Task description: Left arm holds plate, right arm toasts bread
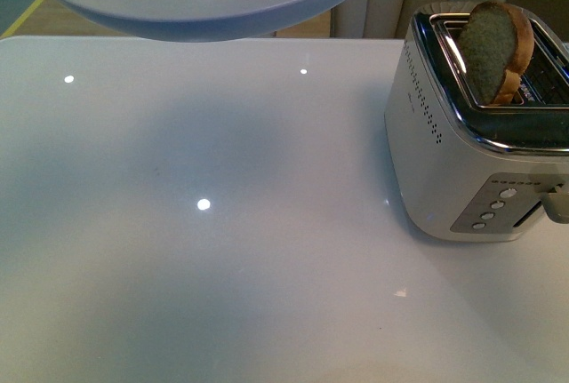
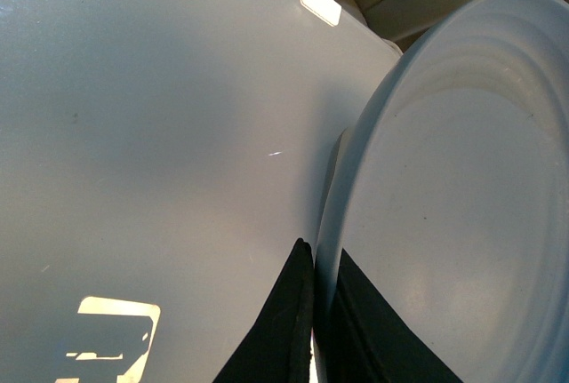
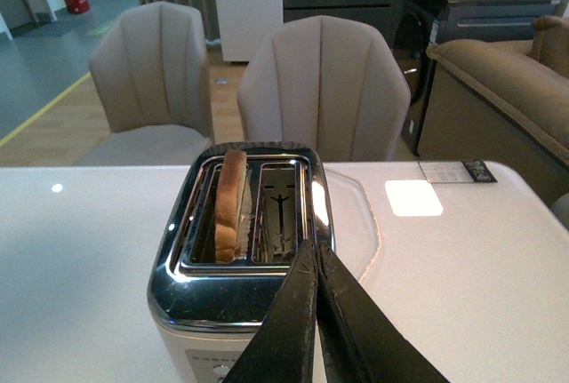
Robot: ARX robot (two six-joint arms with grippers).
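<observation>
Firmly clamped, the left gripper has its dark fingers pinching the low rim of a round, shallow, pale blue-white plate, one finger on each face of the rim. From the fingertips the plate extends outward and is held in the air above the glossy white table; in the front view its underside hangs over the table's far edge. The right gripper has its black fingers pressed together with nothing between them. Their tips sit just over the near chrome edge of a cream and chrome two-slot toaster. Just ahead of those tips, and a little to the robot's left of them, one slice of light brown wholemeal bread stands upright in a slot, its rounded, dark-crusted top sticking out above the chrome. Beyond the toaster, well past the gripper, stand two beige padded chairs.
</observation>
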